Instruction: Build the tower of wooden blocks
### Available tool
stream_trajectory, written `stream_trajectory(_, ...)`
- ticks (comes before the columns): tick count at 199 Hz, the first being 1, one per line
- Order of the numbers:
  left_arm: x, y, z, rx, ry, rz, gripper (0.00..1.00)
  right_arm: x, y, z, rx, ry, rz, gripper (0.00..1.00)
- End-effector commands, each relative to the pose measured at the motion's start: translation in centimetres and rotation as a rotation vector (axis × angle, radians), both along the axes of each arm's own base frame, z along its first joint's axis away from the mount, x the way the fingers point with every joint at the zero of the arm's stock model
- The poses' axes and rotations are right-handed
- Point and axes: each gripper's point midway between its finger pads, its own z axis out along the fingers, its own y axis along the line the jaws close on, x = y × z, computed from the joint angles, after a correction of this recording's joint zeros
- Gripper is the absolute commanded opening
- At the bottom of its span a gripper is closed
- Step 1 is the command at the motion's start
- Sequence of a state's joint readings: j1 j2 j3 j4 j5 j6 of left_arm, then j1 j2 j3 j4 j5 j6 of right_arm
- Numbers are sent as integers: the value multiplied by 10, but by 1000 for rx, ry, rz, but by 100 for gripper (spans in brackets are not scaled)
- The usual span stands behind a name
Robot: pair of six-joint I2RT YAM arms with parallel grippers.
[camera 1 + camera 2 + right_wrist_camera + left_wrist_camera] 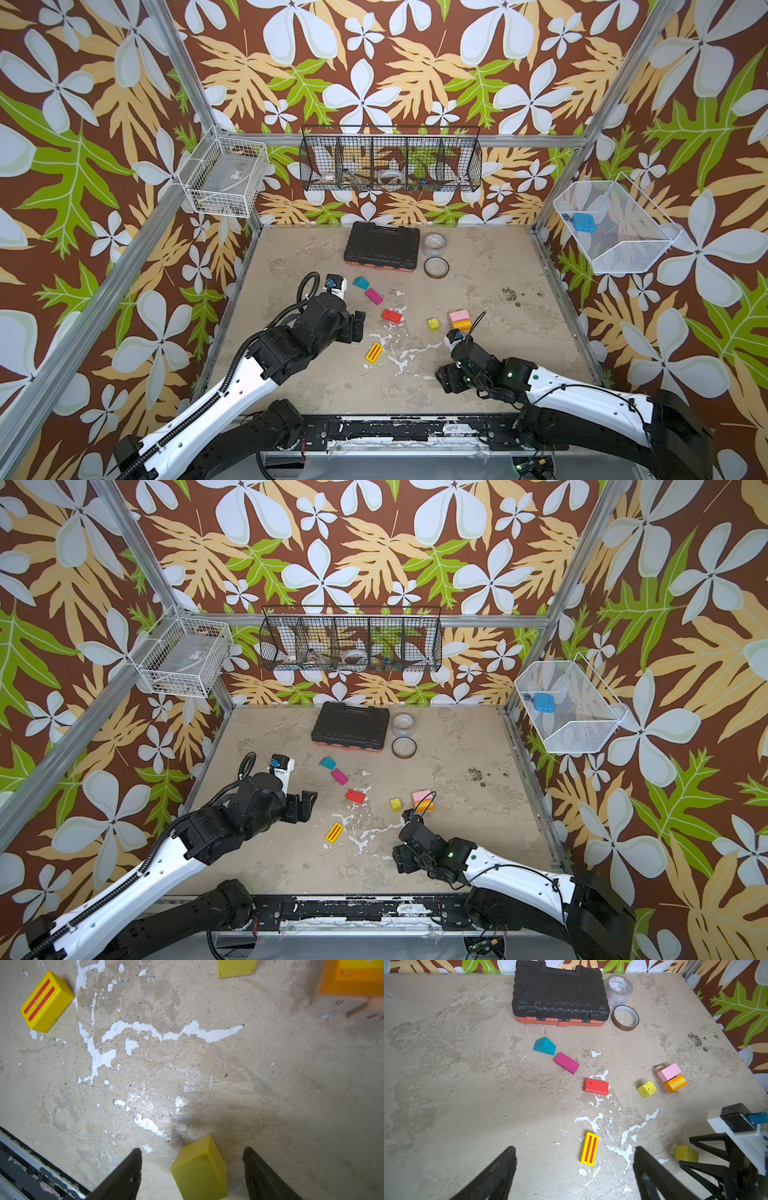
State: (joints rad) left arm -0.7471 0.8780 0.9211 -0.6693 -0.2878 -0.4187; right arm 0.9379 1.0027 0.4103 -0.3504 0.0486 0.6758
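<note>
**Top views:** The tower [459, 319] is barely begun at the right of the table [519, 353], with pink and orange blocks side by side on plain wood. Loose pieces trail leftward: a yellow cube [433, 324], red block [392, 316], magenta block [374, 296] and teal wedge [361, 282], with a striped brick [374, 353] nearer the front. A case [382, 247] and tape rolls [435, 243] sit at the back. Floral walls [374, 62] hung with wire baskets [224, 183] close in three sides.

**Left wrist view:** The left claw [574, 1148] is spread wide and empty over the worn, paint-flecked top.

**Right wrist view:** The right claw [192, 1150] straddles a yellow-green block [199, 1169] lying near the front edge. Its jaws stand apart with a gap on each side, nothing gripped yet. The painted wood is likely light, rigid and slick, so flat parallel sides look the soundest hold. The wedge's slopes would probably slip, and its flat ends seem safer.
</note>
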Motion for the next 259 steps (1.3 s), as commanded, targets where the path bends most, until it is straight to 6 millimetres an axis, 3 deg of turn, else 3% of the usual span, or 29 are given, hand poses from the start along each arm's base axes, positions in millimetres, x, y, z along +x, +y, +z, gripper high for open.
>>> stream_trajectory(1,3,1,4,-12,-16,17,90,1,4,3,7,-4,7,71)
stream_trajectory(54,3,0,2,-7,-8,12,89,-3,4,-1,-4,5,17,64)
stream_trajectory(89,3,1,3,-9,-15,20,90,-6,4,-5,-31,15,20,52)
stream_trajectory(134,3,1,3,-9,-14,17,90,-9,0,-8,-65,5,10,45)
stream_trajectory(259,2,0,4,-13,-13,11,89,-5,-9,-14,-116,-11,-33,32)
